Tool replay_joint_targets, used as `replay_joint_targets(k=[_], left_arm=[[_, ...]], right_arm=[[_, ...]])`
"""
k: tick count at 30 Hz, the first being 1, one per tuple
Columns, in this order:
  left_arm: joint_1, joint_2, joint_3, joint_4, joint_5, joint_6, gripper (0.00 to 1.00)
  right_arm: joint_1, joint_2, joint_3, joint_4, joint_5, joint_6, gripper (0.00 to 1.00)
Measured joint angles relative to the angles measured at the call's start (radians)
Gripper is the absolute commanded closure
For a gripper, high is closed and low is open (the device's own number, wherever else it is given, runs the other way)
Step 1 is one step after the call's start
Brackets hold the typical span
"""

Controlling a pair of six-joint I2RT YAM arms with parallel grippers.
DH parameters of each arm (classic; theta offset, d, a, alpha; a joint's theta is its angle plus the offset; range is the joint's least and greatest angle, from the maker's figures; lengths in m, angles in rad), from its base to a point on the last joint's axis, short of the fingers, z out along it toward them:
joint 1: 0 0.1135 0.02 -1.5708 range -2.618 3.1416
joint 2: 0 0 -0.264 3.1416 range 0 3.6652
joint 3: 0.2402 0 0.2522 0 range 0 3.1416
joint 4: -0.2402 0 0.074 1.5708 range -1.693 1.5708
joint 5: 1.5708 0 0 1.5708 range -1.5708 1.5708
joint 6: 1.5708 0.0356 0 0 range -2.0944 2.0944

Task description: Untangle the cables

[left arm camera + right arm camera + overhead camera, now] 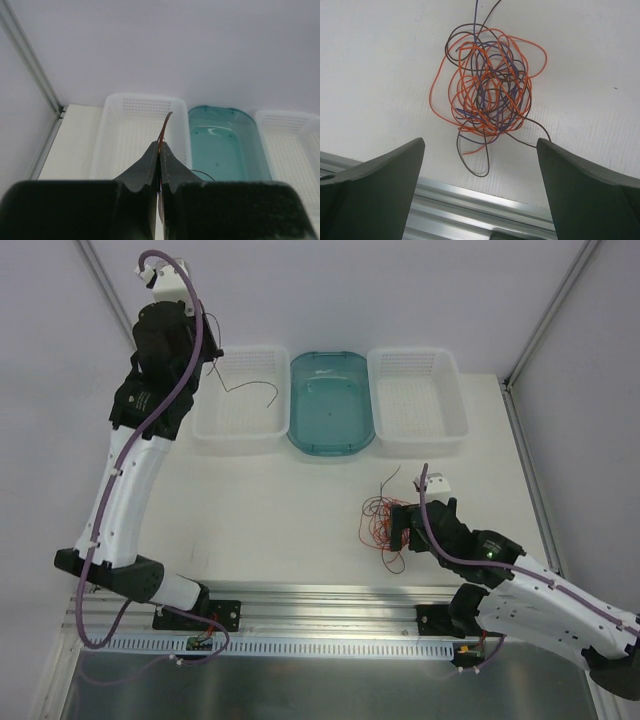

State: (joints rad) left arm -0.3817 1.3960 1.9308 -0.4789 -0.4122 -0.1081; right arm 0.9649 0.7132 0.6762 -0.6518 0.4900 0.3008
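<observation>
Thin orange, brown and purple cables (487, 95) form one loose snarl.

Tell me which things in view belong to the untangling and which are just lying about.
Job: cable tangle, by the open right pincer; single cable, pinched in the left pincer; left white basket, for the single cable.
Lying about: teal tub, right white basket, side by side in a row.
</observation>
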Motion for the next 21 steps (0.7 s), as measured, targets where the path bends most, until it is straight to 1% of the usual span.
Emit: replay_joint_targets(k=[3,7,13,15,16,17,18,20,21], left_arm=[[0.091,0.102,0.028,0.011,0.011,0.005,1.0],[0.181,0.241,0.031,0.031,0.06,-0.005,1.0],[0.24,0.439,0.031,0.056,0.128,-0.016,0.99],[0.244,0.486,0.031,0.058,0.15,-0.02,0.87],[0.244,0.509,0.031,0.058,0.157,-0.023,0.76],[0.245,0.528,0.03,0.058,0.169,-0.025,0.6],[0.245,0.542,0.023,0.061,0.175,-0.029,0.25],[0.245,0.55,-0.003,0.063,0.19,-0.037,0.04],[0.245,0.55,-0.021,0.064,0.199,-0.044,0.01]], right_arm=[[0.001,-0.019,-0.004,-0.018,-0.001,0.004,0.0],[0.001,-0.053,-0.015,-0.031,-0.007,0.01,0.0],[0.002,-0.114,-0.035,-0.068,-0.007,0.025,0.0],[0.002,-0.122,-0.035,-0.079,-0.006,0.03,0.0],[0.002,-0.122,-0.036,-0.084,-0.005,0.032,0.0],[0.002,-0.121,-0.036,-0.089,-0.005,0.032,0.0],[0.002,-0.12,-0.036,-0.093,-0.004,0.033,0.0],[0.002,-0.114,-0.036,-0.097,-0.004,0.035,0.01],[0.002,-0.111,-0.036,-0.097,-0.003,0.036,0.0]])
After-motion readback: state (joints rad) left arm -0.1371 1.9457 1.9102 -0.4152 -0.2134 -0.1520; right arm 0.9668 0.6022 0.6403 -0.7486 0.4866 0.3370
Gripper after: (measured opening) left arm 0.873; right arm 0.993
